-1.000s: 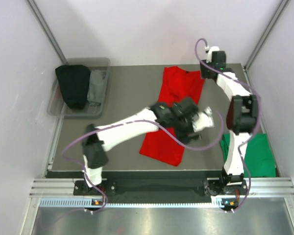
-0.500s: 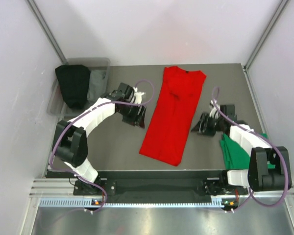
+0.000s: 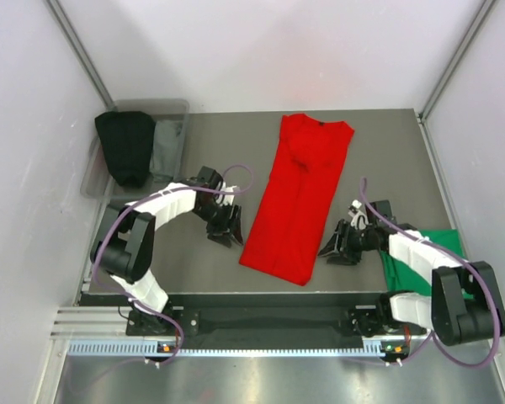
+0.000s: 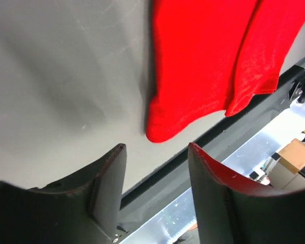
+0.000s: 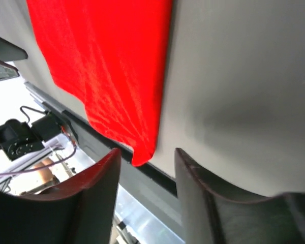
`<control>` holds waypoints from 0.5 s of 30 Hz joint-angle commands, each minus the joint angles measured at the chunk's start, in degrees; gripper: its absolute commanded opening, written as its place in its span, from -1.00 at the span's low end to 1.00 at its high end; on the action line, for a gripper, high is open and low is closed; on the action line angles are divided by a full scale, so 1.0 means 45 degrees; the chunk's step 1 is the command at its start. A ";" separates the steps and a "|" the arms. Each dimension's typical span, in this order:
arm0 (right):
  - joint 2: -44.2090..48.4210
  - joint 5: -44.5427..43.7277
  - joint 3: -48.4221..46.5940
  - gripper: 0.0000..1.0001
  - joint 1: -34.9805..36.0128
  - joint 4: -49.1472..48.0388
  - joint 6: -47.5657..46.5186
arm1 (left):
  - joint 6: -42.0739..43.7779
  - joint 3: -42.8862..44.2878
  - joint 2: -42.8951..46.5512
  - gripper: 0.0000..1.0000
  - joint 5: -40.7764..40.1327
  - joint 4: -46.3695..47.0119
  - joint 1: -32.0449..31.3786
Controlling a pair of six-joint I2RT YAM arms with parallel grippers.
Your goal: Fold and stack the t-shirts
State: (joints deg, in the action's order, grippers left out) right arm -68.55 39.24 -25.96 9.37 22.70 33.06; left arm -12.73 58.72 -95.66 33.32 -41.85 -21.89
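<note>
The red t-shirt [image 3: 299,194] lies flat on the table as a long narrow strip, neck at the back and hem toward the front edge. The green t-shirt [image 3: 427,261] lies folded flat at the front right, partly under my right arm. My left gripper [image 3: 225,231] is open and empty, low over the table just left of the hem's left corner [image 4: 162,129]. My right gripper [image 3: 332,250] is open and empty just right of the hem's right corner [image 5: 142,155]. Neither gripper [image 4: 155,150] [image 5: 147,152] touches the cloth.
A grey bin [image 3: 147,104] at the back left holds a black garment [image 3: 124,147] and a grey one [image 3: 168,151]. The table's front edge and metal rail [image 4: 229,152] run just beyond the hem. White walls close in both sides.
The right arm has pulled back from the far end of the shirt and the left from over its middle, and both have come down beside its near hem corners. The red shirt's top now lies smoother.
</note>
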 commanded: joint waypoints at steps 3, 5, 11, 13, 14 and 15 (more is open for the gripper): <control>-0.1344 -0.0089 -0.3084 -0.29 -0.0148 -0.1897 -0.1442 | 0.0093 0.0989 -0.0734 0.01 0.0138 0.0764 0.0020; -0.2473 -0.0399 -0.4751 -0.35 0.0008 -0.1589 -0.3077 | 0.0444 0.1694 -0.0910 -0.02 -0.0235 0.0609 0.0001; -0.5854 -0.0888 -0.9208 -0.45 0.0262 -0.2076 -0.4982 | 0.1657 0.4431 -0.1965 -0.21 -0.0198 -0.0721 0.0021; -0.6889 -0.1026 -1.0615 -0.49 0.0301 -0.2308 -0.5061 | 0.1619 0.4413 -0.1791 -0.21 0.0113 -0.0566 0.0040; -0.7919 -0.1161 -1.1180 -0.58 0.0282 -0.2213 -0.5293 | 0.1580 0.4354 -0.1693 -0.21 0.0250 -0.0487 0.0040; -0.8413 -0.1414 -1.2171 -0.60 0.0301 -0.2154 -0.5373 | 0.1560 0.4199 -0.1460 -0.21 0.0426 -0.0448 0.0021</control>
State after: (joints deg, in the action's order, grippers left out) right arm -99.46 35.48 -74.24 9.80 14.02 13.58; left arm -7.27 77.87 -104.18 32.60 -42.74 -21.85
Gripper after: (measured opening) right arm 0.214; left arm 0.394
